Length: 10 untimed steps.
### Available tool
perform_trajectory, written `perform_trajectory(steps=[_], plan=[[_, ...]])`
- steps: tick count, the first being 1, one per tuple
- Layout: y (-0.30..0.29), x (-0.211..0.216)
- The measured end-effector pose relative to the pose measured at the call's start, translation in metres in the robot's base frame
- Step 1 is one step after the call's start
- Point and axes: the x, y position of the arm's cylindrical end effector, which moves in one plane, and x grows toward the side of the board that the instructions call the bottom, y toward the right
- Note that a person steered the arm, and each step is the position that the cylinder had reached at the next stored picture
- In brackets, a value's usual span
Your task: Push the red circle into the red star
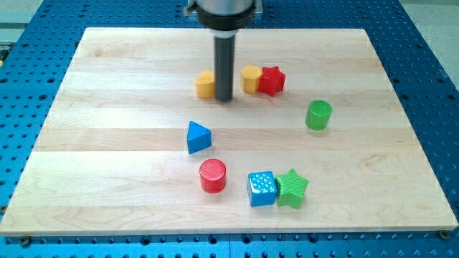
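A pale wooden board (107, 143) lies on a blue perforated table (29, 57). A straight dark rod comes down from the view's top; my tip (224, 99) rests on the board, with nothing gripped, since it is a plain rod with nothing that opens or closes. Touching the tip at its nine o'clock sits a yellow block (205, 84), shape unclear. At the tip's three o'clock is another yellow block (250, 79), touching the red star-shaped block (272, 80) on its far side. The red circular block (213, 175) sits well apart, at the tip's six o'clock. Between them lies a blue triangular block (199, 137). At five o'clock a blue cube (262, 188) touches a green star-shaped block (292, 188). A green cylinder (318, 115) stands alone at three o'clock.
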Motion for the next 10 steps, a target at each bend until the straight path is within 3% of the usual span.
perform_trajectory(steps=[1,2,3,4,5,6,8,9,10], plan=[[-0.062,0.02],[-0.032,-0.014],[0.04,-0.004],[0.016,0.03],[0.05,0.091],[0.03,0.149],[-0.012,0.153],[0.026,0.162],[-0.008,0.191]])
